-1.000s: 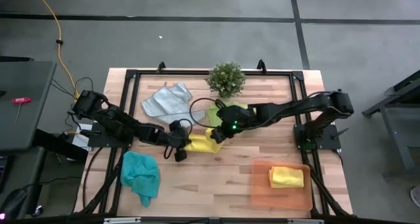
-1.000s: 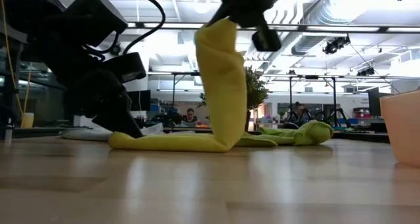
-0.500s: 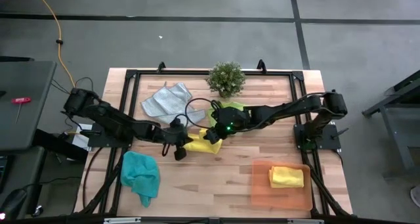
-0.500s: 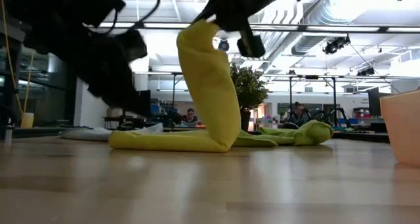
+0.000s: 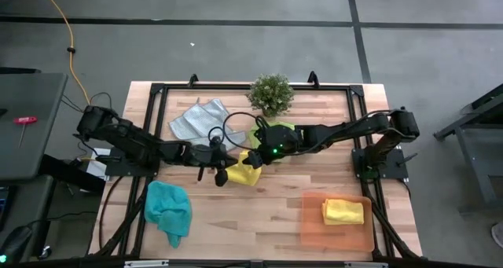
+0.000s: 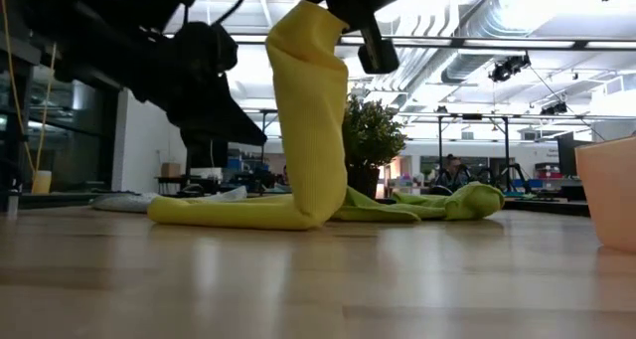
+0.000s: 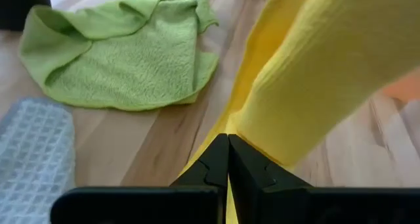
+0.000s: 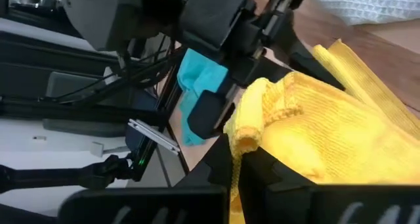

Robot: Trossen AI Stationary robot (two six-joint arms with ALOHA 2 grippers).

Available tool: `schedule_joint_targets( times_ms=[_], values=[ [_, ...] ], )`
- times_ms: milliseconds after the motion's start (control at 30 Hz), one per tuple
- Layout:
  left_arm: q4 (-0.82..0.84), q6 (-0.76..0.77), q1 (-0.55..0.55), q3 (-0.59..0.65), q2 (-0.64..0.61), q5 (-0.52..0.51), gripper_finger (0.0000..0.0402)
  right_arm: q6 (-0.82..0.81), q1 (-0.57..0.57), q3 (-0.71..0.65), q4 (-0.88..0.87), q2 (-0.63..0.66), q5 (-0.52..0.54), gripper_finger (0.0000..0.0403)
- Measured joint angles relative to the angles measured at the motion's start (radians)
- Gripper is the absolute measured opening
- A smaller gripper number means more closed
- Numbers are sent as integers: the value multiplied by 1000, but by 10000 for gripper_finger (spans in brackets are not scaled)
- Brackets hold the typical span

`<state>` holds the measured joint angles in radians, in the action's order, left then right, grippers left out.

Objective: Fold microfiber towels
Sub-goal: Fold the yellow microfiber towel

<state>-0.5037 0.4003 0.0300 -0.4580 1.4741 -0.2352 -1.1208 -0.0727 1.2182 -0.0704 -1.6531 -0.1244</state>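
A yellow towel (image 5: 245, 174) lies mid-table, one end raised. My right gripper (image 8: 233, 155) is shut on that raised end high above the table (image 6: 333, 6). My left gripper (image 7: 228, 142) is shut and hovers above the lying part, its tips close to the hanging cloth (image 6: 253, 135). A lime green towel (image 7: 125, 60) lies crumpled behind it, partly under the right arm. The grey towel (image 5: 200, 119) lies far left and the teal towel (image 5: 169, 207) near left. A folded yellow towel (image 5: 343, 211) rests in the orange tray (image 5: 314, 229). My right gripper pinches a bunched, rolled-over edge of the yellow towel (image 8: 252, 122) between its two fingers, coming slanting down from the table's right. The cloth hangs slack below the fingers, and its lower part (image 6: 229, 212) lies flat on the table. My left gripper's shut tips stand right beside the hanging cloth (image 6: 283, 130); I cannot tell whether they touch it.
A small potted plant (image 5: 271, 93) stands at the far edge, just behind the lime green towel. The orange tray's wall (image 6: 611, 195) shows at the near right. Bare wood lies between the yellow towel and the near edge.
My left gripper has risen off the left end of the lying yellow cloth and now hangs clear above it, still shut. The raised part held by my right gripper has leaned a little toward the table's left, and the lying part has slid slightly left.
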Motion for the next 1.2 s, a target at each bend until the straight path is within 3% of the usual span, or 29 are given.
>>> schedule_joint_targets(
  times_ms=[300,500,667,900,1200],
  values=[
    [-176,16,-2,-2,107,42,0,0,0,-4,-5,-2,2,0],
    [-203,18,-2,-65,188,74,0,-1,0,-4,-8,-2,17,0],
    [-200,19,-1,-138,248,147,0,0,0,-5,-16,-3,19,0],
    [-196,19,0,-212,314,148,0,0,-1,-6,-23,-3,35,0],
    [-12,3,-11,-210,245,146,0,2,0,-6,-22,-4,41,0]
  ],
)
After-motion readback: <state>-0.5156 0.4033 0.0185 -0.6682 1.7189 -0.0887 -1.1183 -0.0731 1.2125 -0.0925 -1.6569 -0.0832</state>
